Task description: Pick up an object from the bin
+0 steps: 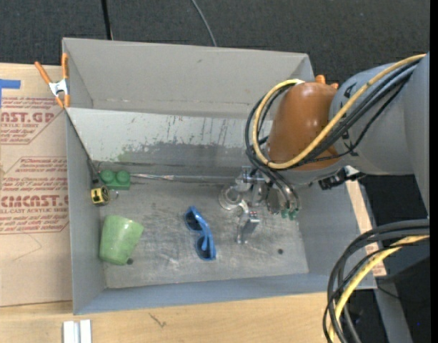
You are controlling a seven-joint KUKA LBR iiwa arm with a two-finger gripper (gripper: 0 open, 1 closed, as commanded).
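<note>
The blue glasses (201, 233) lie at lower centre, just left of the gripper (247, 224), which hangs low over bare floor. I cannot tell whether it is open or shut, and I see nothing held. Closing here would likely catch nothing, or nudge the thin glasses aside. There is open floor around them. The green cup (118, 239), yellow bit (98, 195) and green block (115, 179) crowd the left wall of the bin (168, 131).

The grey bin (183, 84) holds a pale green cup (119, 239) — and blue glasses (200, 233).
</note>
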